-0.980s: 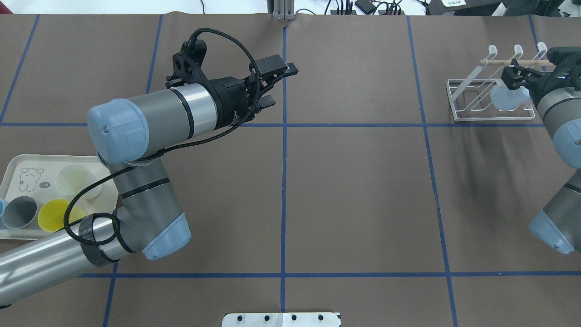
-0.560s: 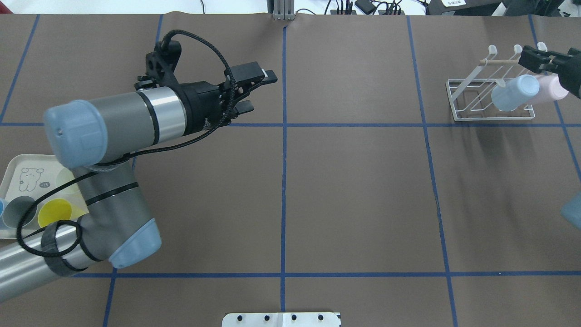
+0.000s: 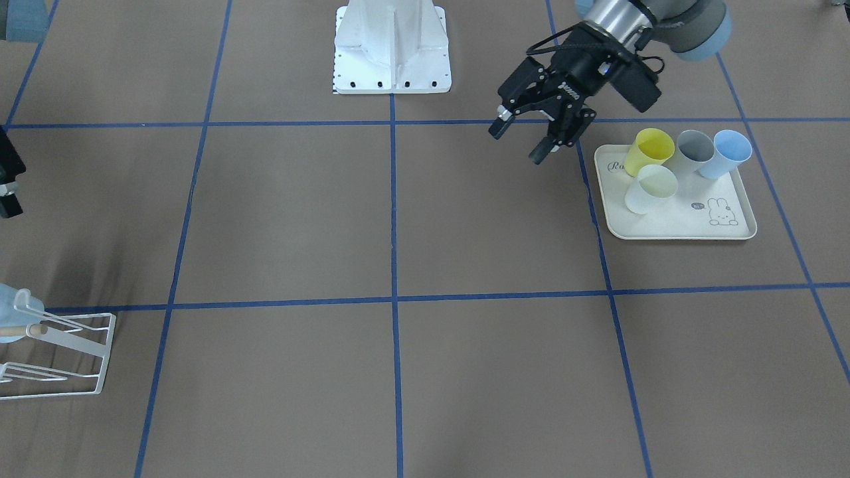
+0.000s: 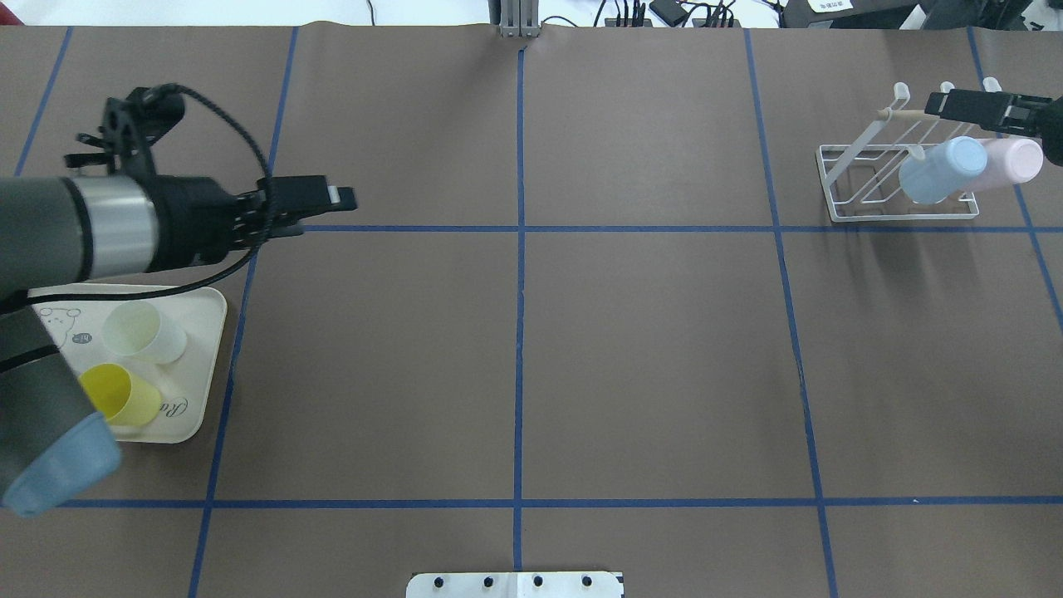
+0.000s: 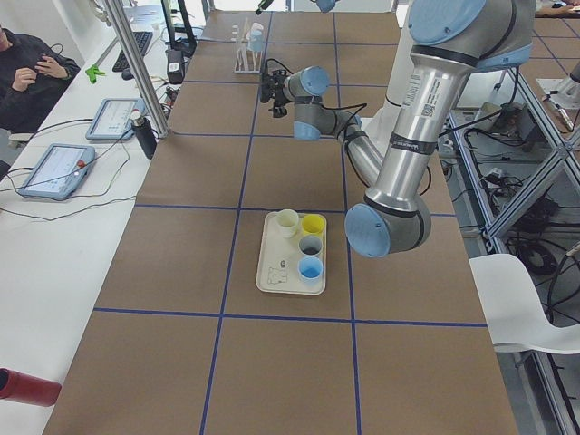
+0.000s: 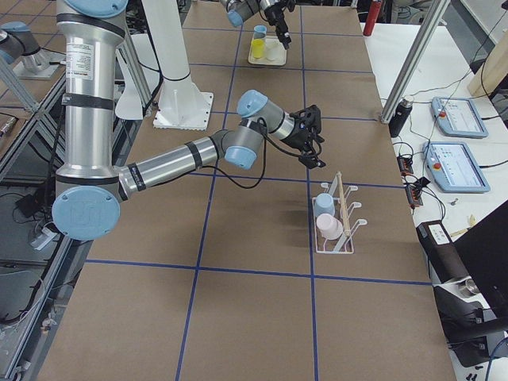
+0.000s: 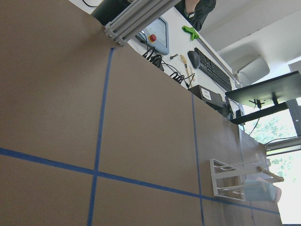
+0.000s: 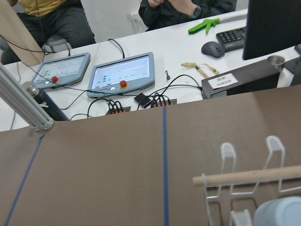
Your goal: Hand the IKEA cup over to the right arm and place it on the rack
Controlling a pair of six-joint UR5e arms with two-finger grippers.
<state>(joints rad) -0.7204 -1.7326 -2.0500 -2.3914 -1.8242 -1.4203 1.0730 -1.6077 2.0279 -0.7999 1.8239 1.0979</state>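
Observation:
A pale blue IKEA cup [image 4: 942,170] hangs tilted on the white wire rack [image 4: 897,209] at the far right, beside a pink cup [image 4: 1009,162]. The right arm's gripper [image 4: 934,105] hovers just beyond the rack's wooden peg [image 8: 254,175], apart from both cups, and looks open and empty. In the right wrist view the blue cup's rim [image 8: 282,212] shows under the peg. My left gripper [image 3: 516,143] is open and empty, high over the table beside the tray; the overhead view shows the left gripper [image 4: 328,203] too.
A cream rabbit-print tray [image 3: 677,229] on the robot's left holds a yellow cup [image 3: 647,149], a grey one [image 3: 694,149], a blue one [image 3: 727,153] and a pale one [image 3: 651,189]. People sit with tablets [image 8: 122,73] at the bench beyond the far edge.
The right gripper let go of the blue cup, left it on the rack and drew back past the peg. The left arm swung back left toward the tray, still open.

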